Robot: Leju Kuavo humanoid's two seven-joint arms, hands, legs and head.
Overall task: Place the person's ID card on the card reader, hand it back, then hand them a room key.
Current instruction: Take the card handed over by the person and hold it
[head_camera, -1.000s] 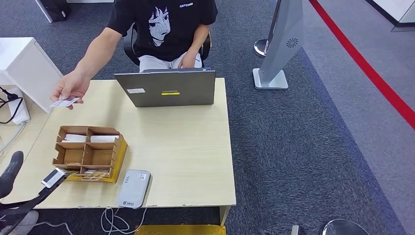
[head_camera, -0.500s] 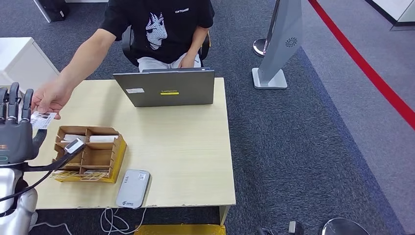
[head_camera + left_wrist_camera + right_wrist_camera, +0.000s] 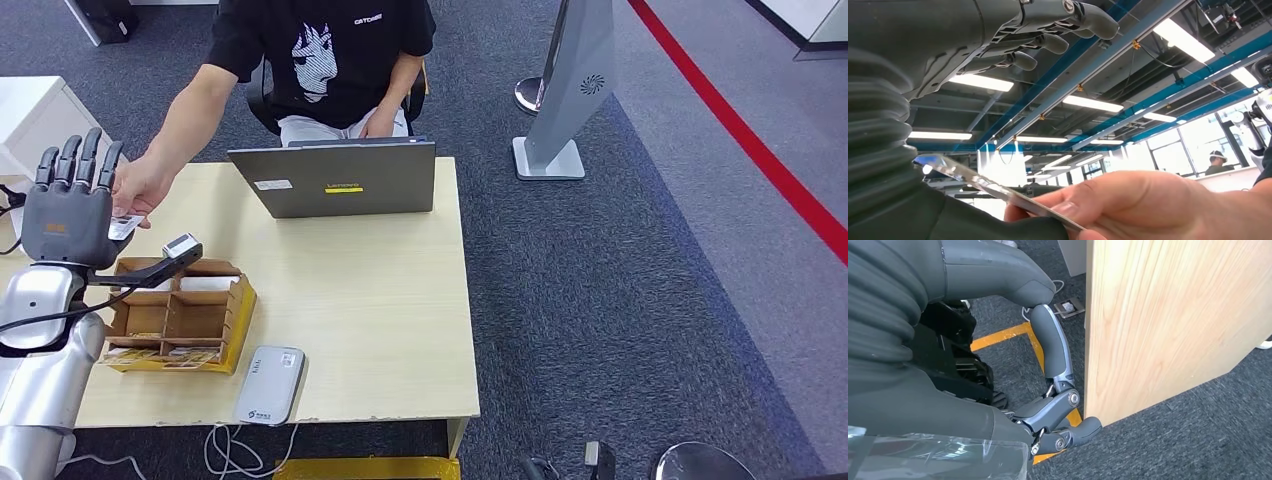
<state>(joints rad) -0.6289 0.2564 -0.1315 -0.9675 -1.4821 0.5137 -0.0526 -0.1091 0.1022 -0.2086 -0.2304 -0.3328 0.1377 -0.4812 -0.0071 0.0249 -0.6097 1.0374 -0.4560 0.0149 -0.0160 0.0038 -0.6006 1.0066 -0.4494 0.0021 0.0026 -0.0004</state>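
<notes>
My left hand [image 3: 68, 212] is raised at the table's left edge, its back toward me and its fingers [image 3: 76, 158] spread upward. The person's hand [image 3: 140, 185] holds the white ID card [image 3: 125, 226] against its palm side. In the left wrist view the person's fingers [image 3: 1148, 200] pinch the thin card [image 3: 993, 189], whose free end lies by my thumb base, while my fingers [image 3: 1048, 45] stay apart above it. The grey card reader [image 3: 270, 385] lies at the table's front edge. My right hand [image 3: 948, 410] hangs beside the table's side panel [image 3: 1158, 320], fingers loosely bent around nothing.
A wooden compartment box [image 3: 180, 310] with white cards stands front left on the table [image 3: 380, 300], close under my left forearm. An open laptop [image 3: 335, 180] stands at the far edge before the seated person. Cables hang below the reader. A grey stand [image 3: 560, 100] stands to the right.
My left arm has risen from the table's front left corner to the person's outstretched hand. The person has brought the card against my palm.
</notes>
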